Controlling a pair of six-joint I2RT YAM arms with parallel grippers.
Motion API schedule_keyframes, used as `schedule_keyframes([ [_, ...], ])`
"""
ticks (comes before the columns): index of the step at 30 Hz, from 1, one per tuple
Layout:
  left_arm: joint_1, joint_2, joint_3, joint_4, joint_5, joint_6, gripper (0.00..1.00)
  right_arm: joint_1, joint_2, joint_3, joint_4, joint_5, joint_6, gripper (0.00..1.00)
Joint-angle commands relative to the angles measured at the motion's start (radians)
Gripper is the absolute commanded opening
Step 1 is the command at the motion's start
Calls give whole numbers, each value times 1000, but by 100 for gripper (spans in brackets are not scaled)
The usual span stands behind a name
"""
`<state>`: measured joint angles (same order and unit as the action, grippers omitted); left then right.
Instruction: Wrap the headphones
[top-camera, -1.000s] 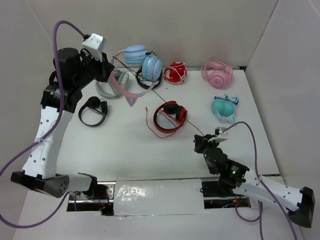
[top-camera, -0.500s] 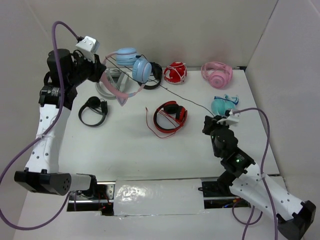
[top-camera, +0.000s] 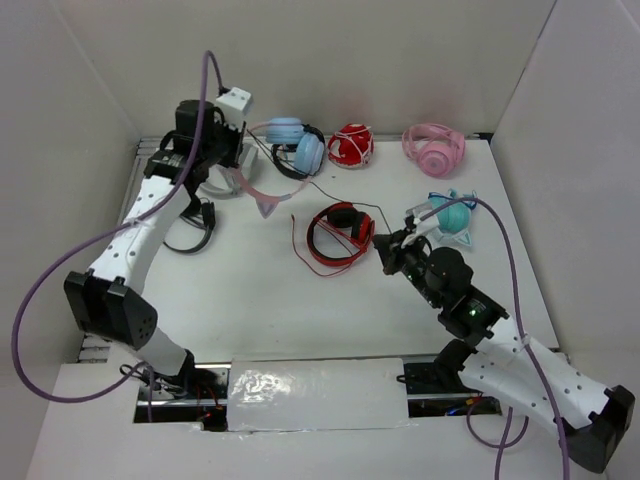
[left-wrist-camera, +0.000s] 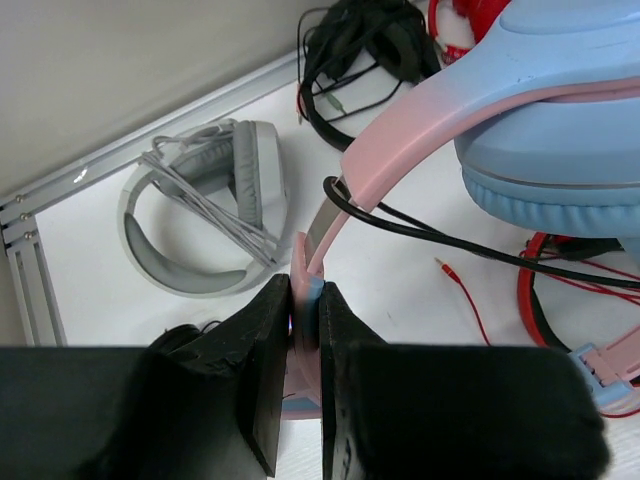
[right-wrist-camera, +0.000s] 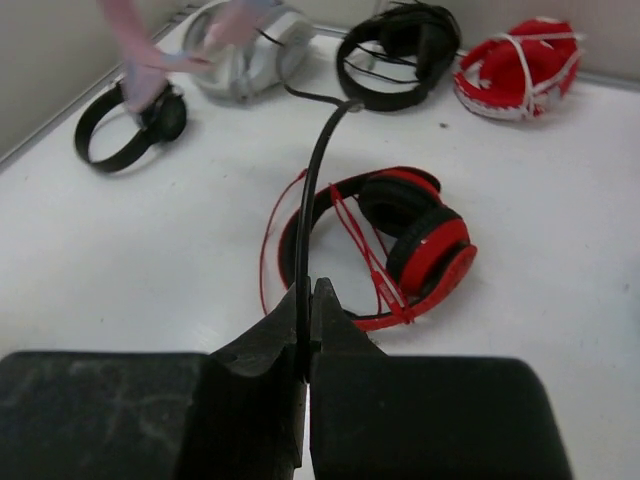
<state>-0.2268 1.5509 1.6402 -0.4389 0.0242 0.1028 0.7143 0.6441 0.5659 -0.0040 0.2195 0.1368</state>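
Overhead; close wrists; common red headphones (right-wrist-camera: 430, 240)

Left pincer (left-wrist-camera: 306, 300), right pincer (right-wrist-camera: 308, 300) (both tight)

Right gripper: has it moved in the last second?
Yes. In the top view the right gripper, shut on the black cable, has shifted forward and left, now close beside the red headphones, which stayed put.

The headphones (left-wrist-camera: 560, 150) look smooth glossy plastic; the table (top-camera: 250, 300) is matt white.
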Motion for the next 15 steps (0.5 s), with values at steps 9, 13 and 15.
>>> schedule_keyframes([
  [9,-126,153,-14,129,-129,44,0,82,-29,245,-11,-83,-249,0],
  [13,-173,212,30,95,-109,24,0,83,5,314,-63,-245,-318,0],
  [15,-226,227,32,106,-104,31,0,85,35,350,-97,-345,-382,0],
])
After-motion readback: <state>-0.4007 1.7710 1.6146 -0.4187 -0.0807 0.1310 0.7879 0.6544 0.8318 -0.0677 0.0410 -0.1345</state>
